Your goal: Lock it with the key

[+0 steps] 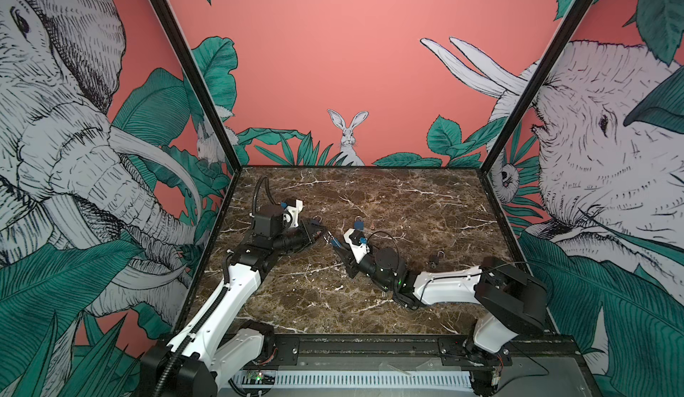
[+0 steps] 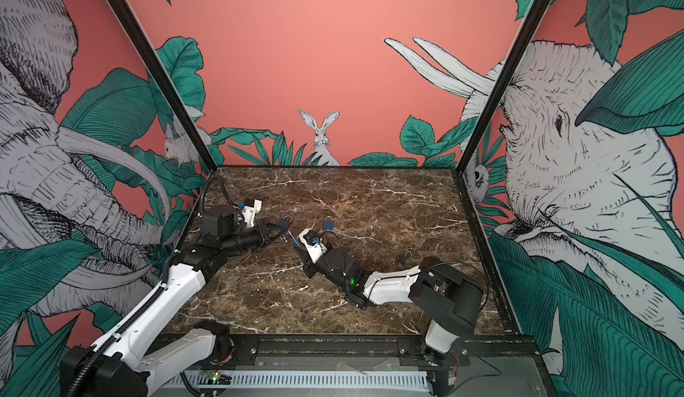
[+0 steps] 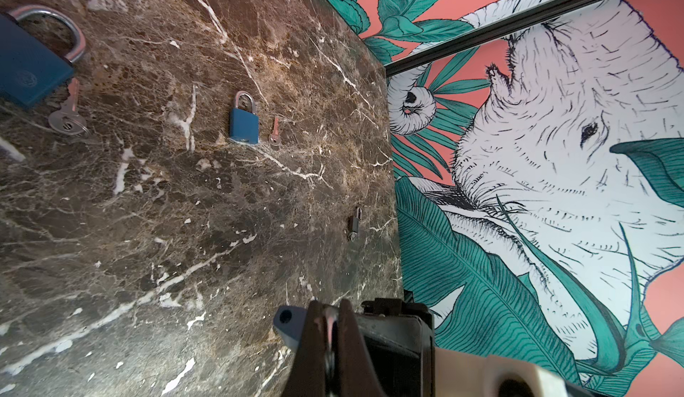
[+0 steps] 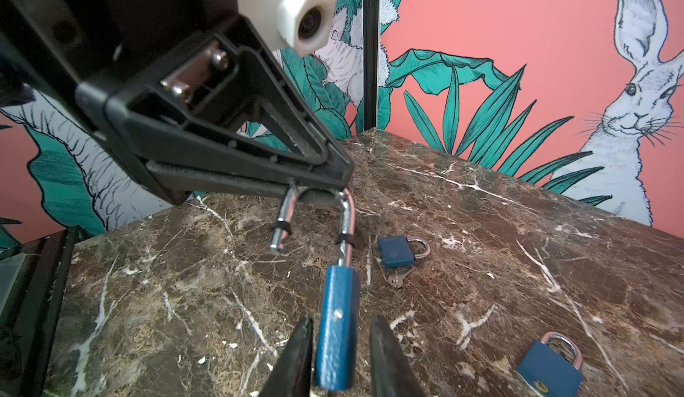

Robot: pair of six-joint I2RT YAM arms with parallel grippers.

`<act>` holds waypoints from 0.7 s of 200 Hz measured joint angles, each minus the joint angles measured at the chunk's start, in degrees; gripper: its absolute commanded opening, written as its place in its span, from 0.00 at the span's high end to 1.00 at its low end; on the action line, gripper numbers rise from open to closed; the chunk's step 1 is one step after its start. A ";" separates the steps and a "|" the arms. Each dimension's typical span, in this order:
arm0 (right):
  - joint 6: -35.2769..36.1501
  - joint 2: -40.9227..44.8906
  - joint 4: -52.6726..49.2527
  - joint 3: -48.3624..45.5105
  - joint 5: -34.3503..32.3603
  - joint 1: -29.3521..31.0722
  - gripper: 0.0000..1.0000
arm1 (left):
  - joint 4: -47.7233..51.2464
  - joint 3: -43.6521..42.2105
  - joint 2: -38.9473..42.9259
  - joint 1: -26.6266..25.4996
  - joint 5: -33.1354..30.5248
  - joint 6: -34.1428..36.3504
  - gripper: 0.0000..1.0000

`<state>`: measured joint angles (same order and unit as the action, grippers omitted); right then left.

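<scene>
Blue padlock (image 4: 337,325) with silver shackle (image 4: 349,214); brown, white-veined marble table (image 4: 481,228); small padlock (image 3: 354,223) looks dark, perhaps black.

**Jungle walls around a marble top**

Across the lower middle of both top views, a brown marble tabletop (image 1: 370,199), veined in white. Behind it, at centre frame, a white rabbit (image 1: 348,136) drawn on a coral wall among green leaves (image 1: 281,147). Filling the left edge, a tusked left elephant (image 1: 55,128); filling the right edge, a right elephant (image 1: 610,136). Slanting down from the top edge to the table's far corners, a left frame post (image 1: 194,77) and a right frame post (image 1: 544,66), both black. Along the bottom edge, a white slotted cable duct (image 1: 351,379). Right of centre on the marble, a small dark padlock (image 1: 436,259).
</scene>
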<state>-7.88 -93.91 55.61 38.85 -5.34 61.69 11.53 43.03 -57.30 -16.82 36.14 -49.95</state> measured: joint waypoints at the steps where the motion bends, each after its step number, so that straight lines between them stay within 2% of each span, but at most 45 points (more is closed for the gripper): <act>1: -0.02 0.00 -0.02 0.00 0.00 -0.02 0.74 | 0.00 0.00 0.00 0.00 0.02 0.00 1.00; 81: -0.74 0.00 -0.63 0.50 1.20 -0.26 0.74 | -0.02 0.00 0.00 0.07 0.02 -0.07 1.00; 140: -1.11 0.00 -0.83 0.50 1.31 -0.33 0.82 | -0.02 0.00 0.00 0.15 0.04 -0.11 1.00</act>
<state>-8.99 -93.91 54.78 39.35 -4.03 61.36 11.51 43.03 -57.30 -16.67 36.18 -50.06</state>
